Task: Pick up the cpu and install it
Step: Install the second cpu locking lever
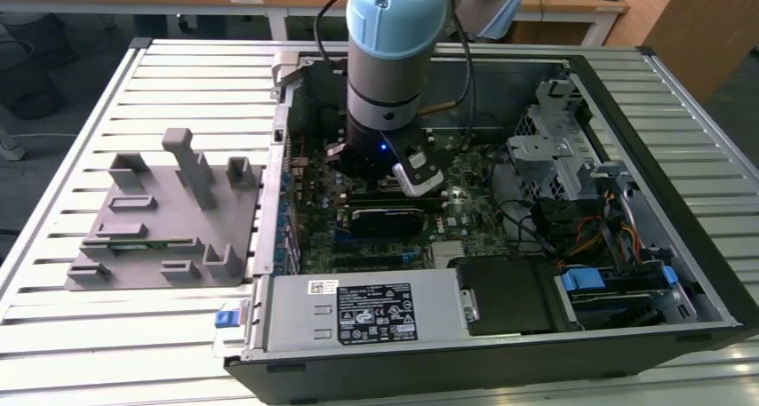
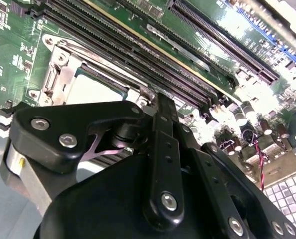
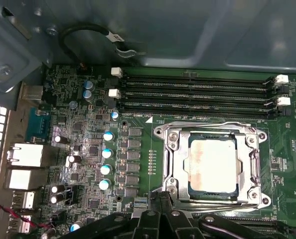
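- Flat square silvery cpu [image 3: 213, 166], pale smears on its top, is lying seated inside the square metal socket frame [image 3: 174, 164] on the green motherboard [image 3: 138, 164].
- Black gripper [image 2: 160, 112] is hovering just above; finger spread: closed, holding nothing.

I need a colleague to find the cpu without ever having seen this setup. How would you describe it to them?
Look inside the open computer case at the green motherboard. Beside the long memory slots sits a metal socket frame, and the cpu lies within it. Unlike its neighbours, it is a flat, silvery square.
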{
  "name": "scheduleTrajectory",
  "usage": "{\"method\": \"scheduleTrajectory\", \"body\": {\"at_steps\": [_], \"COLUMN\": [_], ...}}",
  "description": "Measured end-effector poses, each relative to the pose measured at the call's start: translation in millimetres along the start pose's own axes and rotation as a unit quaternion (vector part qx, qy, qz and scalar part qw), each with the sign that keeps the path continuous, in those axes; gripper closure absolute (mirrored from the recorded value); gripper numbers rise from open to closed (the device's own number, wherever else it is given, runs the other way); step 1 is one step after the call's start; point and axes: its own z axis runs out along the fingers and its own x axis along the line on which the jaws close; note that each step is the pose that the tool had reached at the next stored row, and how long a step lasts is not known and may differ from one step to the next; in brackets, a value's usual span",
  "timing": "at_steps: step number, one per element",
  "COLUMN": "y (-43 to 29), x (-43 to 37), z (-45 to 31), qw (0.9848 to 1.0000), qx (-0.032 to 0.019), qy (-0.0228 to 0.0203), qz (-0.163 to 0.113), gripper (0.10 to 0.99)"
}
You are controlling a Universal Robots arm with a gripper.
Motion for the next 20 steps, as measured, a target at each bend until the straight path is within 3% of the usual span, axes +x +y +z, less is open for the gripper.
{"method": "scheduleTrajectory", "body": {"at_steps": [5,14,20], "y": [-0.5,-8.6,-9.5], "x": [-6.9,-6.8,-6.8], "z": [-0.3,-2.0,-2.1], "qw": [1.0000,1.0000,1.0000], "qx": [-0.0001,-0.0012,-0.0034], "qy": [0.0037,0.0038,0.0038], "qz": [0.001,0.001,0.001], "gripper": [0.980,0.980,0.980]}}
